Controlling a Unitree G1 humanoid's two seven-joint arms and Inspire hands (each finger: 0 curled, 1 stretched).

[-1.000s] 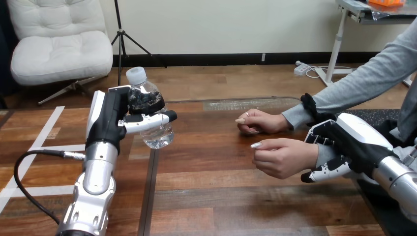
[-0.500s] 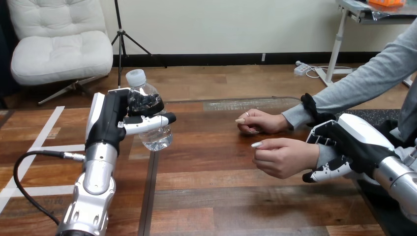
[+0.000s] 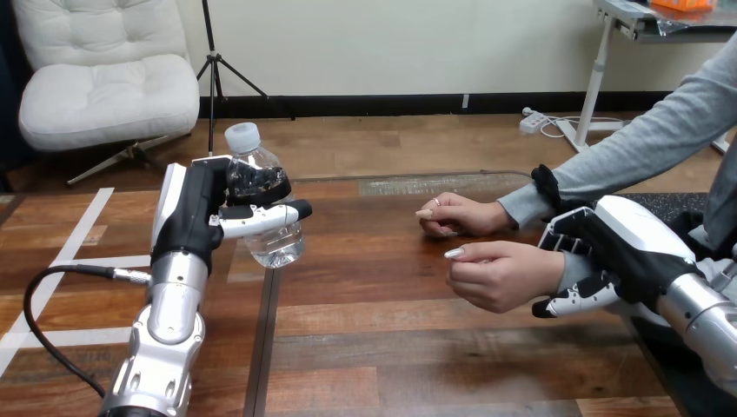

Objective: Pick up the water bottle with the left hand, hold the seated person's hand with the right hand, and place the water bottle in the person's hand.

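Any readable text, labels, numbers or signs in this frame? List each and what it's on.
None readable.
On the clear plastic water bottle with white cap, gripped in the left hand: no label print can be made out.
On the white shells of the left hand and the right hand: plain, no marks legible.
On the wooden table: no print.

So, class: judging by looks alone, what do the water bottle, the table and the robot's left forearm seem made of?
Water bottle: probably thin clear plastic, glossy; you can see through it. Table: seemingly wood planks, dark brown, with grain and seams, slight sheen. Left forearm: likely metal, silver with soft highlights; painted plastic is possible.
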